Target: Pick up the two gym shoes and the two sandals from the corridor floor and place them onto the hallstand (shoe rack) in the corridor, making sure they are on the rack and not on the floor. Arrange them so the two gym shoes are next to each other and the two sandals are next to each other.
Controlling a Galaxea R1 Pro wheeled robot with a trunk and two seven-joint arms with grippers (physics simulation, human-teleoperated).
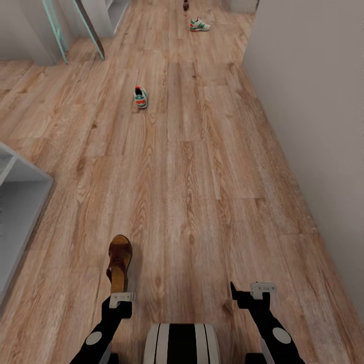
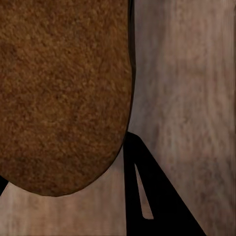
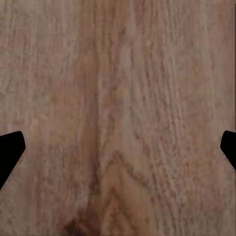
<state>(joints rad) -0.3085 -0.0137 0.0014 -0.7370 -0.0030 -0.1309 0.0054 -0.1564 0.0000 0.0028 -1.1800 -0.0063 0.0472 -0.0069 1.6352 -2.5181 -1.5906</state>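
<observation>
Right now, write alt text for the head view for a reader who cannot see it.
A brown sandal is held above the wood-plank floor by the left gripper. Two white gym shoes sit farther down the corridor, one mid-floor, one far off; a pale shelf unit stands at left.

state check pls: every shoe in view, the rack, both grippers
Near sandal: held by the left gripper, not on the rack.
Near sneaker: upright on the floor, mid corridor.
Far sneaker: on the floor, farther down the corridor.
Dark thing at the far end: too small to tell.
Rack: the part in view holds no shoes.
Left gripper: jaws shut on the sandal.
Right gripper: jaws open, empty, over bare floor.
</observation>
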